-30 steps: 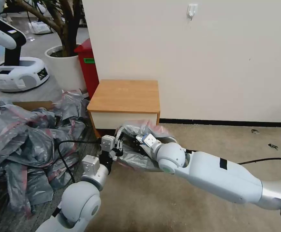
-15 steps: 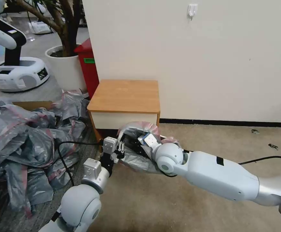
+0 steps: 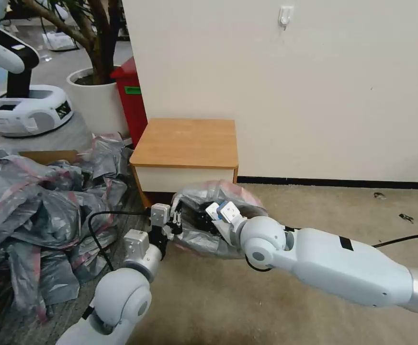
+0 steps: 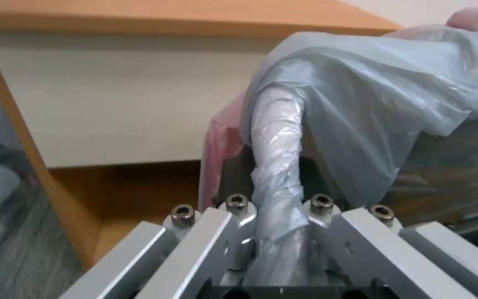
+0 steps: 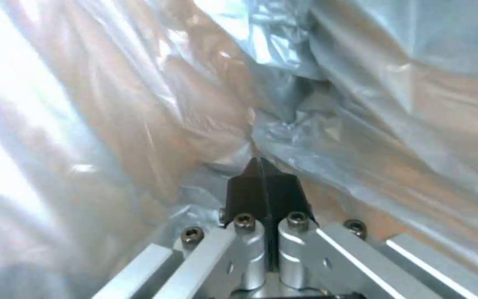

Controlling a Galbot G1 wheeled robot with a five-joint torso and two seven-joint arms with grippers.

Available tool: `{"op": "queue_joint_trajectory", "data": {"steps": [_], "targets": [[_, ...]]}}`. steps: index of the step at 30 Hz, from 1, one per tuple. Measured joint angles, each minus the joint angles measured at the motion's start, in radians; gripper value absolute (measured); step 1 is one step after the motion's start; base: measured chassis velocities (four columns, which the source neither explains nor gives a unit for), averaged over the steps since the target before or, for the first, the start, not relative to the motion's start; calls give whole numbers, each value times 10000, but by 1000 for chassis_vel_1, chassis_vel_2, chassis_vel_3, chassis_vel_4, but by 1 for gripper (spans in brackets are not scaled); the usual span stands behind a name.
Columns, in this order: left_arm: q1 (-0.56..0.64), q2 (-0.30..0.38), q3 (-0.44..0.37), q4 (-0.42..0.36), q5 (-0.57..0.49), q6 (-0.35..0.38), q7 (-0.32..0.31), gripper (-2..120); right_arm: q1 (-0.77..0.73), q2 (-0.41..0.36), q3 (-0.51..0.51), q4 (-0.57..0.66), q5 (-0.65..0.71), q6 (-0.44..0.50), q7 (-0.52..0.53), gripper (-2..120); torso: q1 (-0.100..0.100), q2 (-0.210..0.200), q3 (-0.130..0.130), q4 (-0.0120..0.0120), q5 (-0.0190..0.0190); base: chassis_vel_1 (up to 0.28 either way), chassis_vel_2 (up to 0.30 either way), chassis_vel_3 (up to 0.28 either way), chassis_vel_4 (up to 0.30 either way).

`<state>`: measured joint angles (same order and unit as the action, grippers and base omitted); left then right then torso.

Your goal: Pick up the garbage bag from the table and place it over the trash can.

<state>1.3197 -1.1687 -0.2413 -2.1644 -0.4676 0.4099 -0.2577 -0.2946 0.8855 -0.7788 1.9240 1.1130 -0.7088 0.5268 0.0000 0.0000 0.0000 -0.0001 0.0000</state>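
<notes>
Leftmost, a heap of grey-pink bags [image 3: 31, 211] sprawls over the floor, well apart from the work. Next comes the left gripper [image 3: 176, 224], low in front of the worktop [image 3: 186, 143]; its jaws are nearly closed, pinching a twisted rope of the garbage bag [image 3: 218, 196] between them, as the left wrist view shows [image 4: 275, 232]. The bag itself billows just below the worktop's white drawer front, off the wooden top and stretched between the two arms, apparently draped over something dark that I judge to be the trash can, though the film hides it. Further right, the right gripper [image 3: 213, 214] is buried inside the bag's mouth, and in the right wrist view its jaws [image 5: 262, 182] are pressed together on a fold of film. The risk from here: the plastic is thin, so pulling the two grips apart could tear it or slide it free, and loose folds may snag a corner of the bin.
</notes>
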Motion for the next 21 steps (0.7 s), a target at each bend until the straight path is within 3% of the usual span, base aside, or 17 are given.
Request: {"op": "queue_joint_trajectory", "data": {"steps": [10, 14, 16, 17, 18, 19, 20, 21], "targets": [[-249, -166, 54, 734, -1184, 179, -437, 5, -147, -700, 493, 936, 12, 10, -289, 0, 0, 0, 0, 1, -1, 0, 0, 0, 0], [-377, -174, 64, 940, -2085, 372, -847, 5, -635, -1104, 1132, 1483, 183, 16, -436, 0, -1, 0, 0, 3, -1, 0, 0, 0, 0], [-431, -214, 88, 1045, -2727, 486, -1229, 5, -1495, -1580, 2202, 2037, 224, 39, -774, 0, 0, 0, 0, 1, 0, 0, 0, 0, 0], [-430, -241, 108, 1085, -2972, 511, -1397, 5, -2076, -1801, 2842, 2300, 108, 253, -970, 0, 0, 0, 0, 1, 0, 0, 0, 0, 0], [-430, -241, 108, 1085, -2972, 511, -1397, 5, -2076, -1801, 2842, 2300, 108, 253, -970, 0, 0, 0, 0, 1, 0, 0, 0, 0, 0], [-405, -276, 121, 1122, -3166, 523, -1539, 5, -2651, -2010, 3306, 2519, -138, 783, -1109, 0, 0, 0, 0, -1, 1, 0, 0, 0, 0], [-300, -339, 129, 1158, -3376, 523, -1714, 5, -3542, -2318, 3837, 2801, -802, 1941, -1209, 0, 0, 0, -1, -4, 3, 0, 0, 0, 0], [-258, -358, 135, 1163, -3419, 523, -1753, 5, -3796, -2371, 4012, 2864, -1008, 2219, -1216, 0, 0, 0, -1, -4, 3, 0, 0, 0, 0]]}}
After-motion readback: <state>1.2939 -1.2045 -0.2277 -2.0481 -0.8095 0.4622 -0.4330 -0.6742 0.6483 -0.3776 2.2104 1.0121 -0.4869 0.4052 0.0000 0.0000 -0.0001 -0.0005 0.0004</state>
